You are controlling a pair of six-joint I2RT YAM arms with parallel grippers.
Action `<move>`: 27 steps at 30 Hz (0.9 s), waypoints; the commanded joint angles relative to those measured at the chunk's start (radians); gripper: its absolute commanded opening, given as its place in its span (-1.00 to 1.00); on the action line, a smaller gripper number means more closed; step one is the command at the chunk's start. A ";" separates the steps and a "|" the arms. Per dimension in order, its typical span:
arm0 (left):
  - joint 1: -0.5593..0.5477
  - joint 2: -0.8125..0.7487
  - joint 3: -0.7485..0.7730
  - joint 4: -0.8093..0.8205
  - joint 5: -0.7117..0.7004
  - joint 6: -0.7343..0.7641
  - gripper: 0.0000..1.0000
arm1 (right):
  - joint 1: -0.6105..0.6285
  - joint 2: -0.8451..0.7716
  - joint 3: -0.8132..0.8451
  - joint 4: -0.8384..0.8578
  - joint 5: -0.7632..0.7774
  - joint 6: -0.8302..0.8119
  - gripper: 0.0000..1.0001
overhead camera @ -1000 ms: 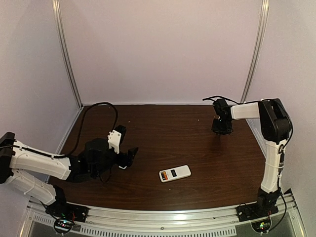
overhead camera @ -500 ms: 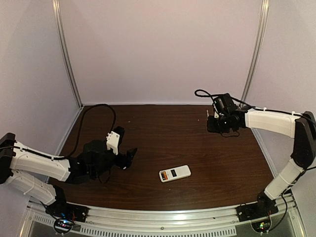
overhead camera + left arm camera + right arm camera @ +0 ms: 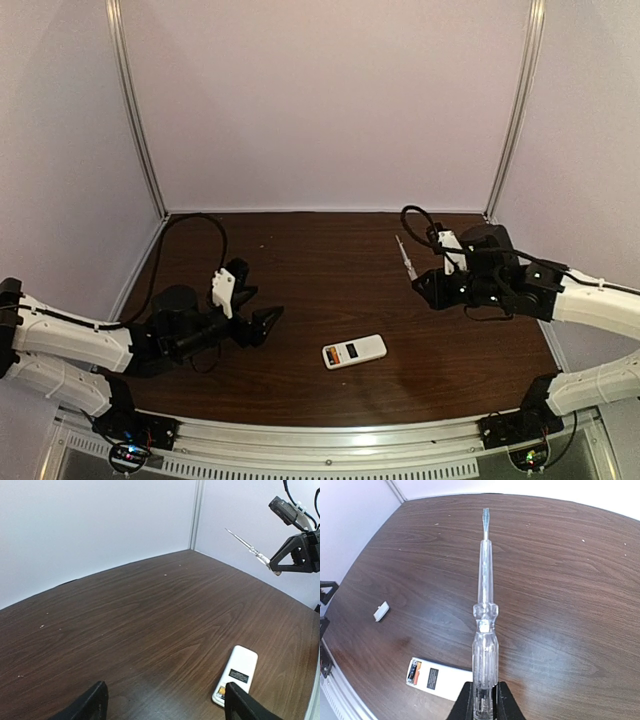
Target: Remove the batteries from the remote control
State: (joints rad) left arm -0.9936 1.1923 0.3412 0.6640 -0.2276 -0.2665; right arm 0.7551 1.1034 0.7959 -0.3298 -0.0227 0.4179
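Note:
The white remote control [image 3: 354, 351] lies flat at the table's front centre, and also shows in the left wrist view [image 3: 236, 675] and the right wrist view [image 3: 440, 680]. Its battery bay is open at the left end, with an orange battery [image 3: 416, 671] and a dark one beside it inside. My left gripper [image 3: 262, 325] is open and empty, left of the remote [image 3: 165, 697]. My right gripper [image 3: 428, 287] is shut on a clear screwdriver [image 3: 485, 605], held above the table right of the remote, blade pointing back-left [image 3: 404, 257].
A small white cover piece [image 3: 381, 611] lies on the table by the left gripper. White walls with metal corner posts [image 3: 135, 110] close in the back and sides. A metal rail [image 3: 330, 440] runs along the front edge.
The right arm has swung from the back right corner forward and toward the centre with the screwdriver. The left gripper has shifted slightly forward and lower.

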 commanded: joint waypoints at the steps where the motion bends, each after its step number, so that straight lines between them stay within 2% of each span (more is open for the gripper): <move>1: 0.011 -0.021 -0.023 0.096 0.160 0.021 0.63 | 0.053 -0.144 -0.094 0.034 -0.058 -0.036 -1.00; 5: 0.013 -0.015 -0.031 0.133 0.271 0.019 0.63 | 0.128 -0.254 -0.165 0.100 -0.092 -0.028 -1.00; 8: 0.016 -0.003 -0.030 0.158 0.333 0.016 0.63 | 0.187 -0.272 -0.192 0.140 -0.093 -0.026 -1.00; 22: 0.076 0.069 -0.004 0.200 0.557 -0.018 0.58 | 0.505 -0.149 -0.216 0.203 0.009 -0.129 -1.00; 27: 0.087 0.095 0.016 0.210 0.652 -0.033 0.54 | 0.566 -0.119 -0.191 0.201 0.018 -0.153 -1.00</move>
State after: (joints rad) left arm -0.9173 1.2686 0.3241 0.8154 0.3134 -0.2806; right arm 1.2873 0.9642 0.5823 -0.1513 -0.0418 0.3016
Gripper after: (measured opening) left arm 0.779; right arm 0.130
